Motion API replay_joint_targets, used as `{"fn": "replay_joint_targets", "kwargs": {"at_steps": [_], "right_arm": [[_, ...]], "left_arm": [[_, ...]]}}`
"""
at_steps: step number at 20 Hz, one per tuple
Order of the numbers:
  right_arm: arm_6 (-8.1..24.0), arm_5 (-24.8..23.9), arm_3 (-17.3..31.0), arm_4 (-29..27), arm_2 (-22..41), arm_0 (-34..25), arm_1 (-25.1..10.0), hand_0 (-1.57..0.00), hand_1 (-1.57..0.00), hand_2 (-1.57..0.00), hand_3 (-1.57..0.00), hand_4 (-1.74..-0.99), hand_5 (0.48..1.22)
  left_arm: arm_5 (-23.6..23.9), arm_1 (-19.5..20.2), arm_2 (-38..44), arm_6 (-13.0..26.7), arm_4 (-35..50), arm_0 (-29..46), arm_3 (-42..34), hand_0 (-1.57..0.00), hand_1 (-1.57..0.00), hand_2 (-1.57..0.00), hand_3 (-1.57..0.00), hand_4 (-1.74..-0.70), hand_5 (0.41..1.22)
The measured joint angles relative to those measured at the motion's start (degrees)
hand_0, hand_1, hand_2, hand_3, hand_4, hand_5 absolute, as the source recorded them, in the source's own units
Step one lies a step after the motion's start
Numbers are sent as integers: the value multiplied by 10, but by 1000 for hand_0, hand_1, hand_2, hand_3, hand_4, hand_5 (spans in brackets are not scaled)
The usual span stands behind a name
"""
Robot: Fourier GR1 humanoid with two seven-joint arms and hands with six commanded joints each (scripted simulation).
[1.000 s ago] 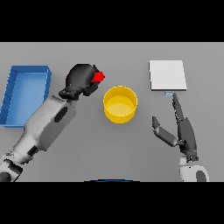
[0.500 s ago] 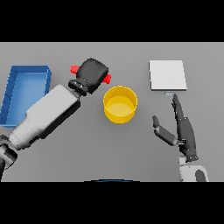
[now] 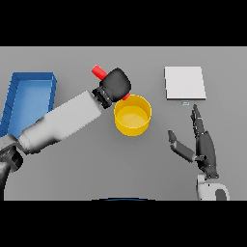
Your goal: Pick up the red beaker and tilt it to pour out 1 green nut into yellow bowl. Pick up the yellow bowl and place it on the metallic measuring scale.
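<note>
My left hand (image 3: 116, 84) is shut on the red beaker (image 3: 99, 72), which is mostly hidden by the hand. The beaker lies tilted, one end showing up-left of the hand and a red bit (image 3: 126, 97) at the bowl's rim. The hand hangs over the upper left edge of the yellow bowl (image 3: 132, 115), which stands in the middle of the table. The metallic measuring scale (image 3: 185, 82) is a flat pale square at the upper right. My right hand (image 3: 201, 146) rests open at the lower right, apart from the bowl.
A blue tray (image 3: 28, 99) stands at the left edge of the grey table, beside my left forearm.
My left hand has carried the red beaker to the right, from beside the tray to over the bowl's rim, and has tilted it. The right hand has hardly moved.
</note>
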Motion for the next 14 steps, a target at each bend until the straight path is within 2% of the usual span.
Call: {"fn": "replay_joint_targets", "kwargs": {"at_steps": [2, 5, 7, 9, 14], "right_arm": [[5, -5, 4, 4, -3, -3, -2, 1, 1, 1, 1, -1286, 618], [30, -10, 9, 10, -4, -21, -3, 1, 1, 1, 1, -1276, 593], [15, -10, 10, 22, 5, -9, -1, 1, 1, 1, 1, -1260, 586], [29, -21, 9, 34, 5, -14, 0, 1, 1, 1, 1, -1236, 582], [16, -23, 8, 36, 8, -8, 3, 1, 1, 1, 1, -1206, 591]], "left_arm": [[-5, 0, -27, -11, -15, -13, 7, -1571, -1571, -1571, -1551, -1738, 1221], [2, -4, -56, -30, -34, -41, 29, -1571, -1571, -1571, -1561, -1739, 1221], [1, -2, -73, -34, -45, -58, 42, -1571, -1571, -1571, -1564, -1737, 1221], [-18, -13, -94, -44, -53, -78, 48, -1571, -1571, -1571, -1567, -1736, 1221], [-26, -21, -144, -71, -75, -112, 68, -1571, -1571, -1571, -1570, -1735, 1221]]}}
